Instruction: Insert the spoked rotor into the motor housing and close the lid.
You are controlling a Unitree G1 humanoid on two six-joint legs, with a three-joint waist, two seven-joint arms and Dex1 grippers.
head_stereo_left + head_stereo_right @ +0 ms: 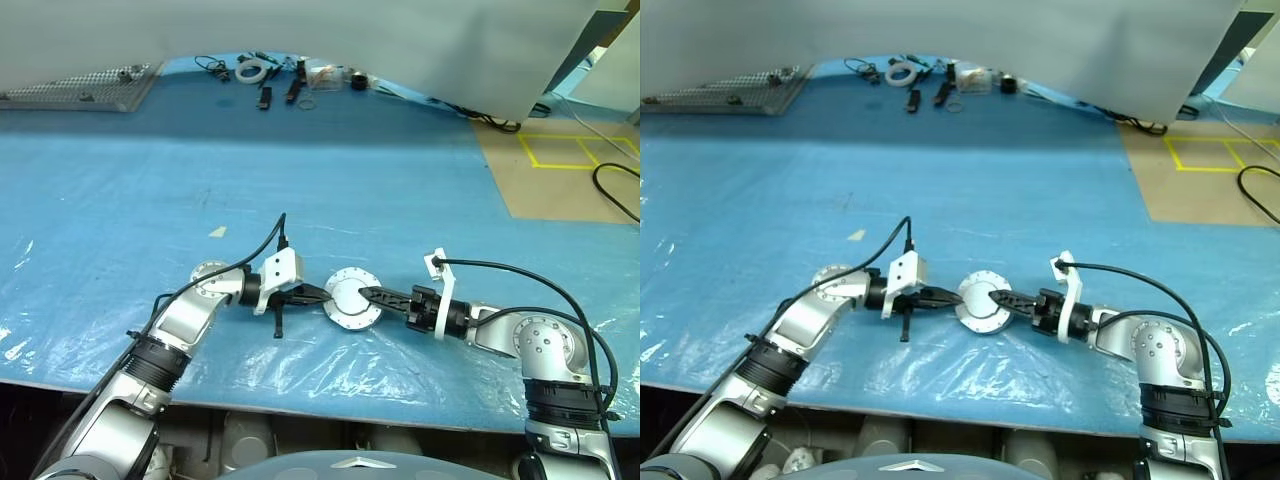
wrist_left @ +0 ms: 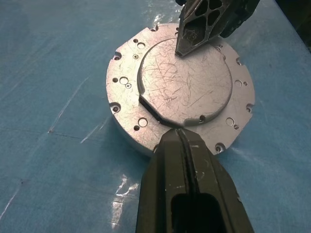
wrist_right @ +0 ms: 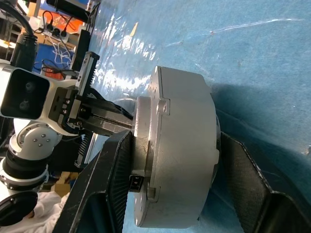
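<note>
Two claws meet at one stack mid-table: the lid (image 2: pixel 184 87), plain silver face up, sits on the housing (image 3: pixel 184 145). The rotor, I judge, is already under it.

The left gripper (image 1: pixel 322 293) has its fingers pressed together, pinching nothing, with its tip against the stack's rim. The right gripper (image 1: pixel 365 293) is spread around the stack from the opposite side. One of its fingers (image 3: pixel 116 160) lies against the lid side, and the other stands apart from the far face.

Risks, as I judge them:
- If the right claw squeezes off-centre, the lid may cock on the housing and not seat flat.
- The stack may skid on the glossy blue sheet (image 1: pixel 150 190), since the left tip only braces it and has no hold.
- The two claws are very near each other over the lid, so they could knock together.

Well apart at the table's far edge lie a tape roll (image 1: pixel 250 70), small black tools (image 1: pixel 265 97) and a perforated plate (image 1: pixel 90 90). A pale scrap (image 1: pixel 218 232) lies on the sheet nearer in. None of these stands in the way.
</note>
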